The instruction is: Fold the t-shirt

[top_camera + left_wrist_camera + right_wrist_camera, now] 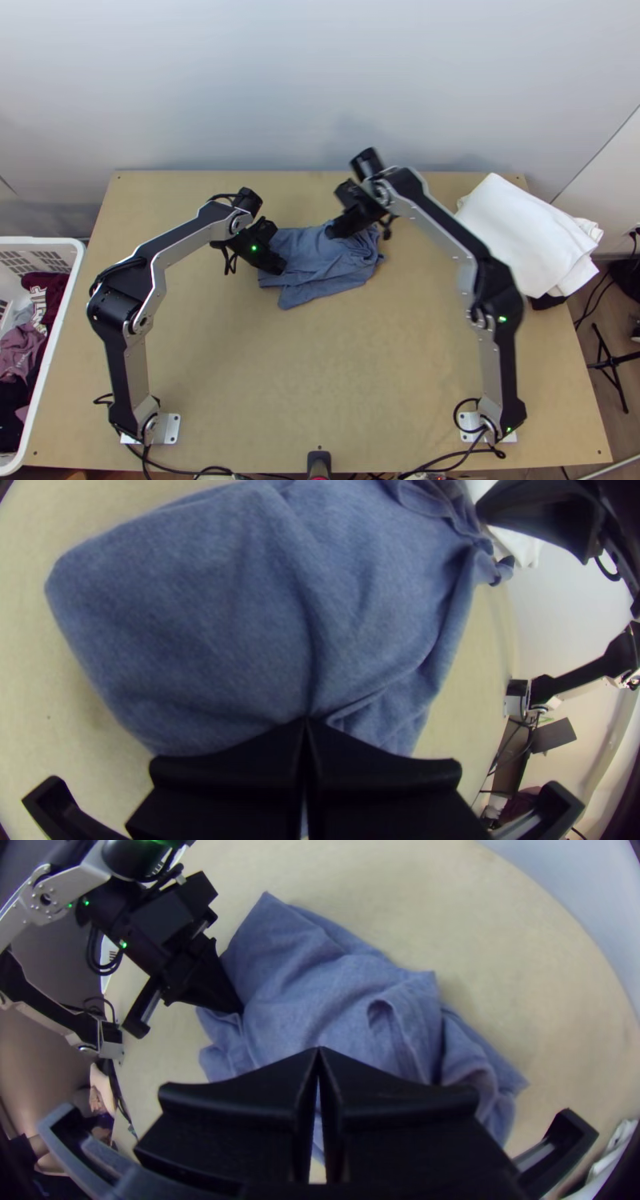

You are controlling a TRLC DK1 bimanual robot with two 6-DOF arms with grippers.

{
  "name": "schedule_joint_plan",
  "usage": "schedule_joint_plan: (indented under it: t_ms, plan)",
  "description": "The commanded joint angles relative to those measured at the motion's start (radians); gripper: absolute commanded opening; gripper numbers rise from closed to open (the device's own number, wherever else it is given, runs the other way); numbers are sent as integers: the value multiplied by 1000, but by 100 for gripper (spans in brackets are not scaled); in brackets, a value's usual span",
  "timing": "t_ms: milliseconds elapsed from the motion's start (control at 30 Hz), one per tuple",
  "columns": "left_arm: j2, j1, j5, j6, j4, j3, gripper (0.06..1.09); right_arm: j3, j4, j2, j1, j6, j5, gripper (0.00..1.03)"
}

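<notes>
T-shirt (320,258) lies rumpled on the table (320,360); my left gripper (278,266) slants down, pinching its cloth, while my right gripper (330,232) angles over it, closed and empty.

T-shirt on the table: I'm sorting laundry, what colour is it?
The t-shirt is greyish blue, best seen in the left wrist view.

Pale wall (240,80) behind a light wooden table (320,384)
</notes>
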Motion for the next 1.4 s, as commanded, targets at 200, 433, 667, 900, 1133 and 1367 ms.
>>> schedule_joint_plan:
  t_ms: [200,433,667,900,1133,1367]
  plan:
    - [-6,4,-1,-8,0,-10,10,86,21,169,60,7,59,3]
    - [-10,2,-1,-8,0,-15,10,-47,110,130,-70,-13,119,3]
    - [-6,-2,-1,-8,1,-15,10,-194,148,-4,-196,-36,131,3]
    - [-5,-11,-1,-8,3,-17,10,-340,144,-191,-296,-44,136,3]
    - [-59,-24,1,-13,-4,-52,11,-378,63,-228,-296,12,108,41]
    - [-177,-56,1,-13,-73,-43,105,-343,1,-143,-297,76,-84,77]
